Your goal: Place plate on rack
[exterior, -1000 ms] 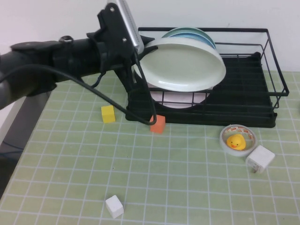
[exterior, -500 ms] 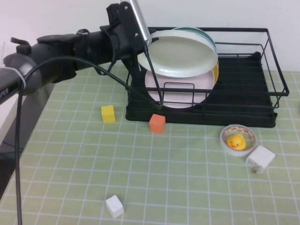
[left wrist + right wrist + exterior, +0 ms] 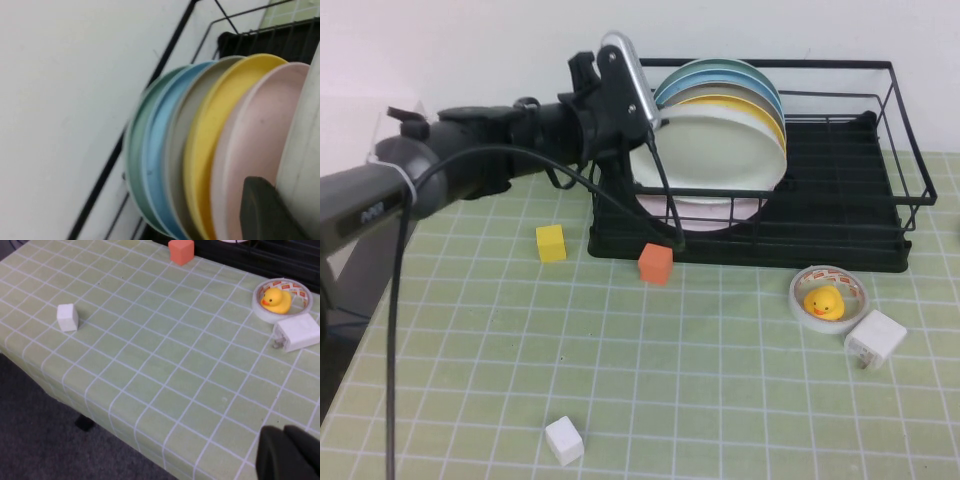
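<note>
Plate [image 3: 715,150] is kept pinched at its rim by the left gripper [image 3: 642,135], upright inside the rack [image 3: 840,215] against the pink plate [image 3: 250,150] for slotting. Right gripper [image 3: 290,452]: parked away from the rack, grip undeterminable.

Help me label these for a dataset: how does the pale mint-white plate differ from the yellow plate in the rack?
The plate is pale mint-white; the yellow plate is bright yellow. The plate sits at the front of the row in the rack, its whole face showing, with the left tool at its rim; the yellow plate stands behind the pink plate, only its edge showing. Both are round, similar in width and on edge. The right tool is away, over the table's near edge.
</note>
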